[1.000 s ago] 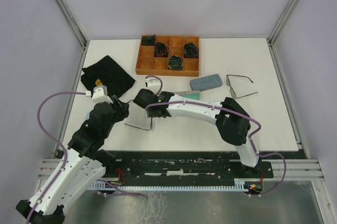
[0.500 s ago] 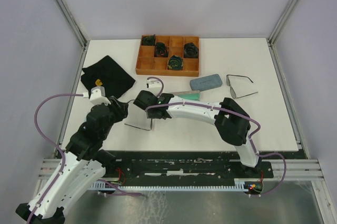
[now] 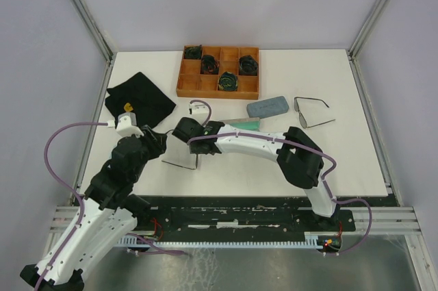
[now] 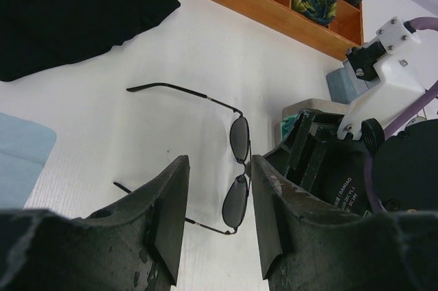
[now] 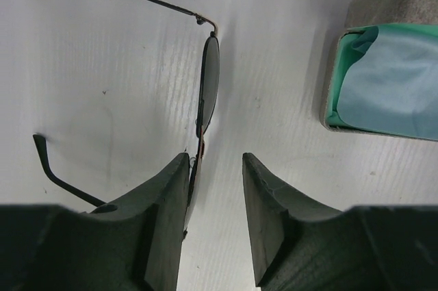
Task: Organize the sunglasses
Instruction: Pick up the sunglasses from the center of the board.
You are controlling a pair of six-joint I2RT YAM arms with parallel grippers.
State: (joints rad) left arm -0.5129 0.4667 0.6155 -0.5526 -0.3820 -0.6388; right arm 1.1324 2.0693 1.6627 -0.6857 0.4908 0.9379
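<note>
Dark wire sunglasses (image 5: 207, 79) lie on the table (image 3: 356, 154), their front between our right gripper's (image 5: 215, 162) parted jaws; the left gripper (image 4: 217, 168) gapes empty. We judge an off-centre close could flip or bend them.

No readable text. Tiny white print on the black motor housing (image 4: 340, 180), too blurred to make out.

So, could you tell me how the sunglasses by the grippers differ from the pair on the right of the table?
The pair by the grippers sits close to the left gripper and right gripper, beside the open teal-lined case; the right-hand pair lies alone, right of the closed blue-grey case. Both have thin dark frames, arms unfolded.
</note>
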